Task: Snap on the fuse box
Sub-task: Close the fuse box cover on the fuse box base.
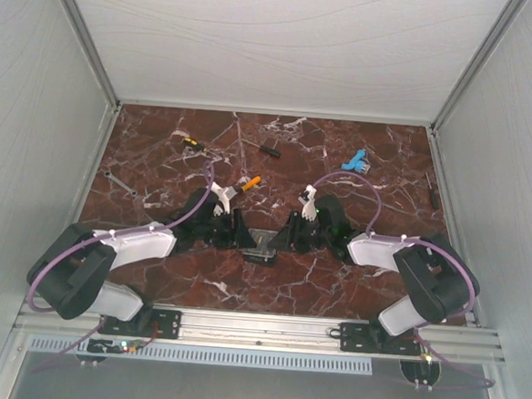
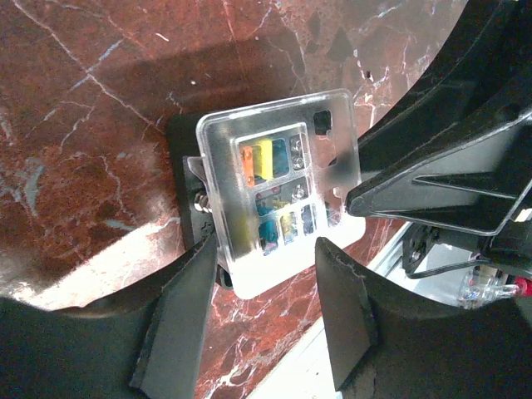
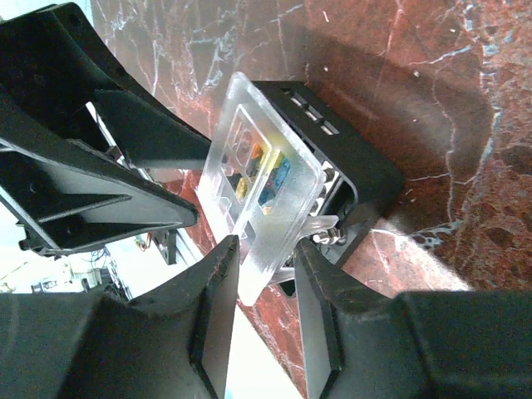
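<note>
So the fuse box point(image 1: 261, 245) sits mid-counter point(image 1: 150, 159) between both arms. The clear lid point(image 2: 283, 179) rests on it crooked, not clicked down yet. The left tool point(image 2: 266, 253) and right tool point(image 3: 266, 249) each straddle a lid edge with fingers half spread, and honestly I can't tell if either is actually pinching. Looks like light, stiff, slick plastic, and that thin lid probably cracks easily. I'd press on the rim over the box walls, not the middle.
</note>
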